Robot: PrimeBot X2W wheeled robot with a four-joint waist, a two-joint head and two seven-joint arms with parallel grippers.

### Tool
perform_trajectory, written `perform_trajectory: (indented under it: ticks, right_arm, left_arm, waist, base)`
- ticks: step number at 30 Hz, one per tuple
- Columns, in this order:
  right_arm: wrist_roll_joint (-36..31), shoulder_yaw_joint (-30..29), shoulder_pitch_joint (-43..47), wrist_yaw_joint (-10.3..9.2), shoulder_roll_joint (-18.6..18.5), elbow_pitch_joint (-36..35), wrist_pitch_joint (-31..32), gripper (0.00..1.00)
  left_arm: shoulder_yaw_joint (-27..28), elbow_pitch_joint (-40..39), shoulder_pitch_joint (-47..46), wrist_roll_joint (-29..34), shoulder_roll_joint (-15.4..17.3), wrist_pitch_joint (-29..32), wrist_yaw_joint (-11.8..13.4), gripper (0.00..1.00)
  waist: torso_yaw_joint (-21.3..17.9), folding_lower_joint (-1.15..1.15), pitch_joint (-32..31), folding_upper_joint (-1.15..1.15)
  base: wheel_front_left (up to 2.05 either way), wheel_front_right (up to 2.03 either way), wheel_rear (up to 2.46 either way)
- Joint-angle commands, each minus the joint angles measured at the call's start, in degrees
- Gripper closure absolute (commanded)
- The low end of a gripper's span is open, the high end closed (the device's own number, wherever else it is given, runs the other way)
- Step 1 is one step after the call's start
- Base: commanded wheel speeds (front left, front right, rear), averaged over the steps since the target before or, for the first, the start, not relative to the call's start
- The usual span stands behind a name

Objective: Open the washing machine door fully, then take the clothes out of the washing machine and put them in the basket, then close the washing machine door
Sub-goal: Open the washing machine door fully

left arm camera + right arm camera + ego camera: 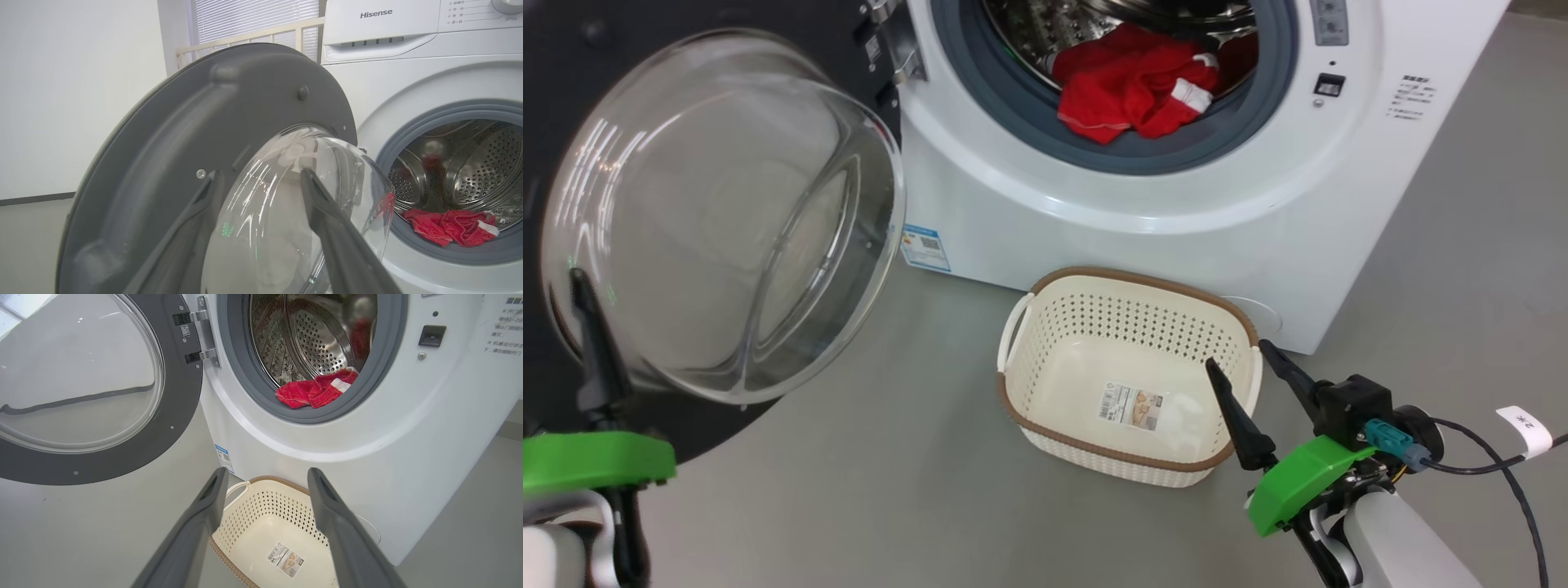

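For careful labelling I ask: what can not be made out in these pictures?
- Head view: the washing machine is cut off by the upper edge.
- Head view: the clothes lie bunched; number of pieces unclear.
- Head view: the label in the basket is too small to read.
- Left wrist view: the washing machine door is partly hidden behind the left gripper.

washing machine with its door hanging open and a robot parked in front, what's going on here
A two-armed robot is working at the washing machine. The door stands open on the robot's left, and the left gripper is close by its glass bowl, jaws apart, gripping nothing. The red clothes lie at the front lip of the drum, not yet taken out. The basket sits empty on the floor before the machine; the right gripper hovers by its rim, jaws open.
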Motion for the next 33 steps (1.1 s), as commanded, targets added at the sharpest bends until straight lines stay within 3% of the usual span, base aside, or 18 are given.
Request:
perform_trajectory:
  ticks: [1, 11, 15, 21, 33]
  right_arm:
    - [0.3, 0.8, -0.4, 0.28, 0.4, -1.3, -0.7, 0.00]
    - [-0.9, -3.2, 1.1, 0.28, 0.4, -5.5, -0.8, 0.00]
    - [-0.9, -4.7, 1.9, 0.28, 0.4, -7.6, -0.8, 0.00]
    - [-1.7, -7.7, 3.4, 0.28, 0.4, -10.6, -0.8, 0.00]
    - [-4.6, -8.0, 5.9, 0.28, 0.4, -14.0, -0.8, 0.00]
  left_arm:
    - [1.8, -2.3, -0.2, 0.6, 1.9, -0.5, -0.6, 0.00]
    - [-2.9, -7.7, 1.7, -0.7, 1.0, 1.9, -5.2, 0.00]
    - [-6.1, -9.1, 2.3, -1.1, 1.6, 2.6, -9.3, 0.00]
    - [-9.0, -10.2, 3.6, -3.1, 1.1, 3.5, -12.3, 0.00]
    - [-9.1, -10.1, 9.0, -5.5, 0.6, 3.0, -12.6, 0.00]
  waist:
    - [-1.3, 0.00, -1.1, 0.00]
    - [-6.9, 0.00, -2.9, 0.00]
    - [-9.6, 0.00, -3.2, 0.00]
    - [-13.9, 0.00, -4.0, 0.00]
    - [-21.8, 0.00, -5.5, 0.00]
  base:
    - [0.00, 0.00, 0.00]
    - [0.00, 0.00, 0.00]
    - [0.00, 0.00, 0.00]
    - [0.00, 0.00, 0.00]
    - [0.00, 0.00, 0.00]
